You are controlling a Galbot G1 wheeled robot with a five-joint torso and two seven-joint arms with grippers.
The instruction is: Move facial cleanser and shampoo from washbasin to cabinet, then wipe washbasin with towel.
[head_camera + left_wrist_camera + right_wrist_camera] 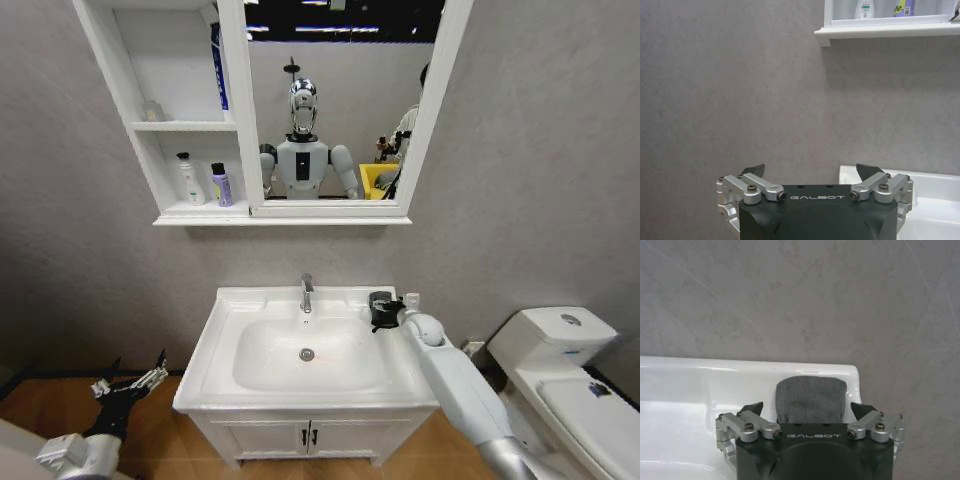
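Note:
The dark grey towel (pixel 811 399) lies folded on the washbasin's (pixel 225 340) back right corner. My right gripper (pixel 807 409) hangs open just above it, one finger on each side of the cloth; in the head view the right gripper (pixel 380 308) sits at that corner beside the faucet (pixel 307 293). A white bottle with a green label (pixel 189 180) and a purple bottle (pixel 221 185) stand on the cabinet's (pixel 200 212) lower shelf; I cannot tell which is the cleanser and which the shampoo. My left gripper (pixel 130 385) waits open, low and left of the basin.
A white toilet (pixel 560 370) stands close to my right arm. The vanity doors (pixel 305 435) are below the basin. A blue item (pixel 217 65) and a small clear object (pixel 152 110) sit on the upper shelf. The mirror (pixel 330 100) reflects the robot.

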